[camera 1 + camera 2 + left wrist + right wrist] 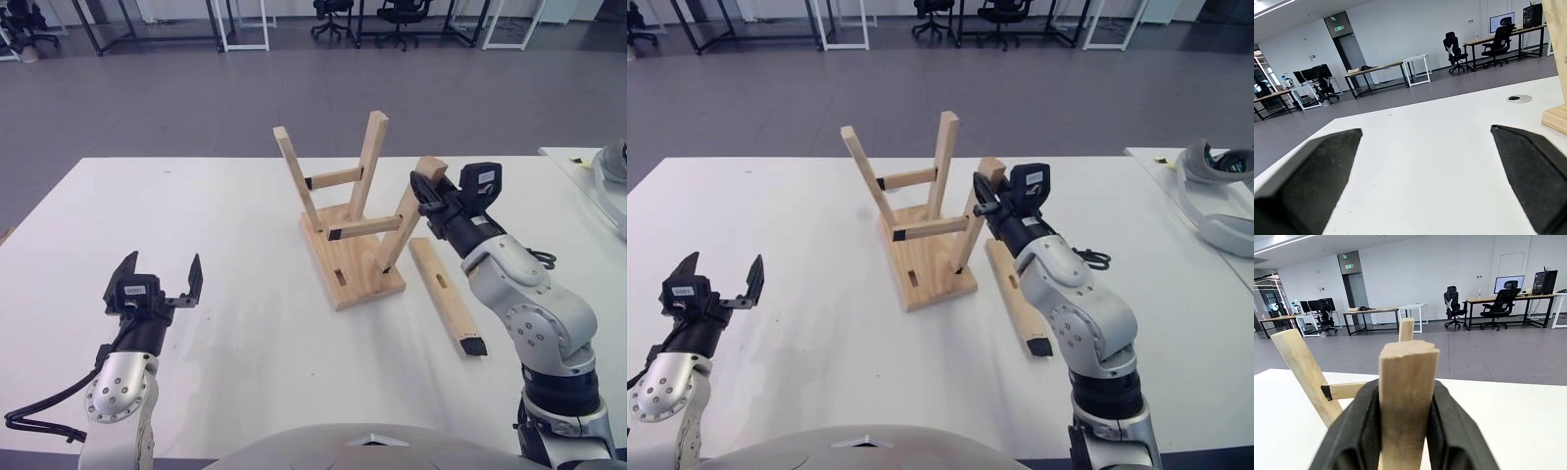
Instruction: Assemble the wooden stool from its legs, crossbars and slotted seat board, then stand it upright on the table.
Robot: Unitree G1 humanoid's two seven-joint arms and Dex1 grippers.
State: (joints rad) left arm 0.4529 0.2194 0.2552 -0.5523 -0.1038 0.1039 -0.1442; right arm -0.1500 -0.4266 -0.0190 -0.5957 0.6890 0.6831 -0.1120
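The light wooden slotted seat board (361,282) lies flat on the white surface (196,206), a little to the right of the middle. Three square wooden legs stand up from it, so the stool is upside down. The far-left leg (297,181) leans outward to the left. The tall middle leg (370,162) is almost upright behind it. The right leg (400,230) tilts to the right. A short upper crossbar (335,178) with a black end joins the far-left leg and the tall middle leg. A lower crossbar (364,228) runs in front toward the right leg; what its black end meets, I cannot tell.

The right hand (421,193) is clenched on the upper part of the right leg, and its black fingers (1359,431) press on both sides of the wood.

A fourth loose leg (446,294) lies flat on the surface just beside the board, on its right. It has a slot in its face and a black cap on the near end.

The left hand (162,274) is released, with its two fingers spread wide. It is over the near left part of the surface, well apart from the stool.
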